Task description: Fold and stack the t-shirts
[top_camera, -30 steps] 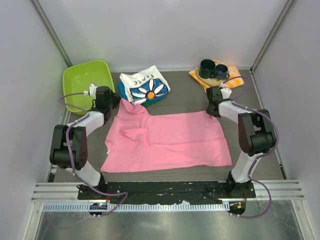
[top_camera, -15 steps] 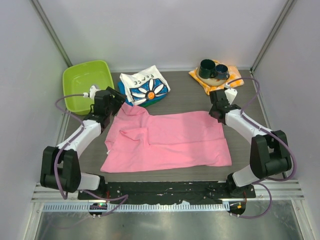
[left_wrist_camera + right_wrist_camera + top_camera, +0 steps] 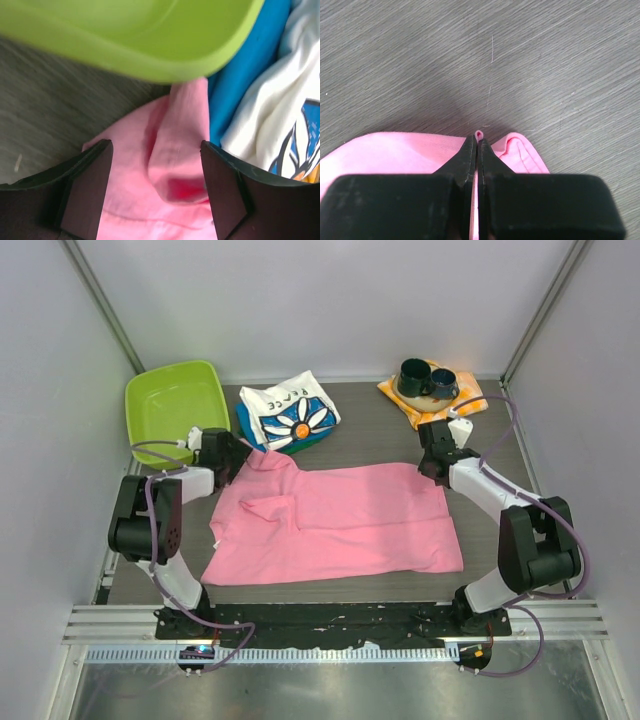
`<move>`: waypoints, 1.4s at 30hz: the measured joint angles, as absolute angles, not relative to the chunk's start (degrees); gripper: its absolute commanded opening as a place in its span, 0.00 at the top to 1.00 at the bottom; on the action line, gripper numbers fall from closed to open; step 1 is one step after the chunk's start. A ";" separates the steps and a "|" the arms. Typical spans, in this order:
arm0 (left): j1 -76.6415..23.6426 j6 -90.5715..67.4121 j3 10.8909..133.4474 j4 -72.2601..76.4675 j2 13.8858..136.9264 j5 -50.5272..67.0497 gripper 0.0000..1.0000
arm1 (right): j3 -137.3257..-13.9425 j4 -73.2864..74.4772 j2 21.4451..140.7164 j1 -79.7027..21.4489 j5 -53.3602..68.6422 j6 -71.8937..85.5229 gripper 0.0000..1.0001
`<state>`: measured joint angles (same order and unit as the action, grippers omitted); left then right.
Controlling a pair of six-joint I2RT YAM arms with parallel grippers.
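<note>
Pink cloth t-shirt (image 3: 335,525), plain, bright: spread flat at centre of the overhead view on grey wood-grain table (image 3: 380,435); upper left corner rumpled

Right two-finger gripper (image 3: 477,141): jaws pressed together on a thin fold at the shirt's upper right edge

Left two-finger gripper (image 3: 155,147): jaws wide apart, astride the bunched pink corner, gripping nothing

Adjacent: white daisy-print t-shirt (image 3: 295,412) lying on folded blue shirt (image 3: 240,75), upper centre, just beside the pink corner; lime-green plastic tub (image 3: 170,400), upper left

Handling note, as judged: lower the left jaws over the pink bunch only, clear of the blue cloth and the tub rim; close on all layers; then lift both corners level and draw them toward the bottom of the frame so the edges meet squarely
</note>
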<state>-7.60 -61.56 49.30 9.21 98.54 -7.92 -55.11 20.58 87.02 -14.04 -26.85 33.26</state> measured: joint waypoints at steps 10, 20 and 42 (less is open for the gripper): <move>-2.94 -63.51 51.72 17.61 104.81 -5.37 0.40 | -55.11 19.73 87.39 -14.33 -26.81 32.82 0.99; -2.57 -65.80 52.84 24.25 109.27 -2.24 0.49 | -55.11 19.46 88.27 -14.70 -26.81 32.45 0.99; -2.59 -67.70 52.01 27.44 110.63 1.91 0.96 | -55.11 19.25 89.06 -15.38 -26.87 32.01 0.99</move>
<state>-2.59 -67.70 52.01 27.44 110.63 1.91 -55.11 19.25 89.06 -15.38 -26.87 32.01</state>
